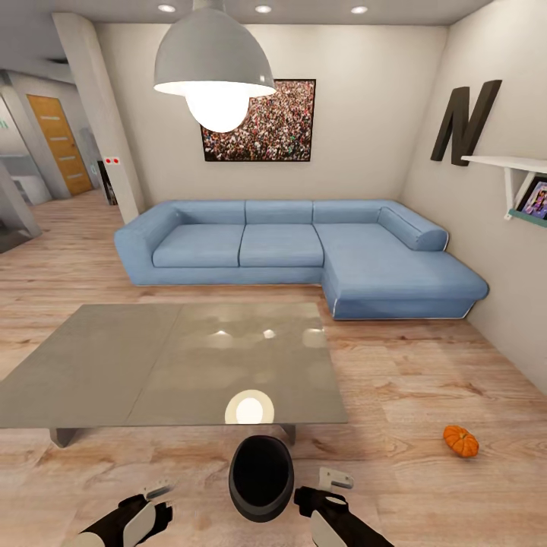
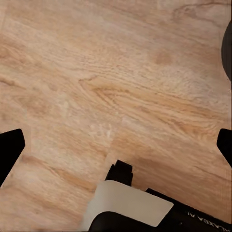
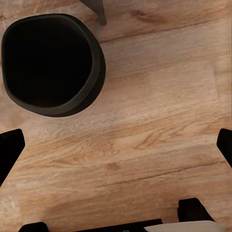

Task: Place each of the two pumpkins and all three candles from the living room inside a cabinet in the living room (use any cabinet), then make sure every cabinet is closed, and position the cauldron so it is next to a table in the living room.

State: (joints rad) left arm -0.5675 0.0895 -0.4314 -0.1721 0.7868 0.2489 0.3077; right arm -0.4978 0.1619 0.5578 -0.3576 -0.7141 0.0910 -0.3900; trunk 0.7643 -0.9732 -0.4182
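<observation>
On the wood floor (image 1: 425, 395), directly in front of the robot, the black cauldron (image 1: 261, 477) stands upright with its wide mouth facing up. It sits just beside the near edge of the low grey table (image 1: 114, 365), close to one of the table's slab legs (image 1: 288, 433); whether it touches the leg cannot be told. The right wrist view shows the cauldron (image 3: 52, 64) resting on the floor boards (image 3: 159, 121), apart from the gripper, with the foot of the table leg (image 3: 96, 9) just past it.

The left gripper (image 1: 156, 494) hangs low to the left of the cauldron and the right gripper (image 1: 328, 486) to its right; neither touches it. In the left wrist view the two dark fingertips (image 2: 9, 150) sit at opposite edges over bare floor (image 2: 121, 77), so the left gripper (image 2: 116, 147) is spread wide and holds nothing. In the right wrist view the fingertips (image 3: 9, 150) stand equally far apart, so the right gripper (image 3: 116, 147) is likewise spread and empty.

One orange pumpkin (image 1: 461, 441) lies on the floor to the right of the table, well apart from the cauldron and from both grippers.

Behind the table a blue corner sofa (image 1: 304, 254) stands against the far wall. Above it hangs a framed picture (image 1: 262, 121). A grey pendant lamp (image 1: 214, 64) hangs over the table, and its light reflects in the glossy top. On the right wall are a large dark letter N (image 1: 465, 121) and a white shelf (image 1: 509, 163). An orange door (image 1: 61, 144) is visible at far left.
</observation>
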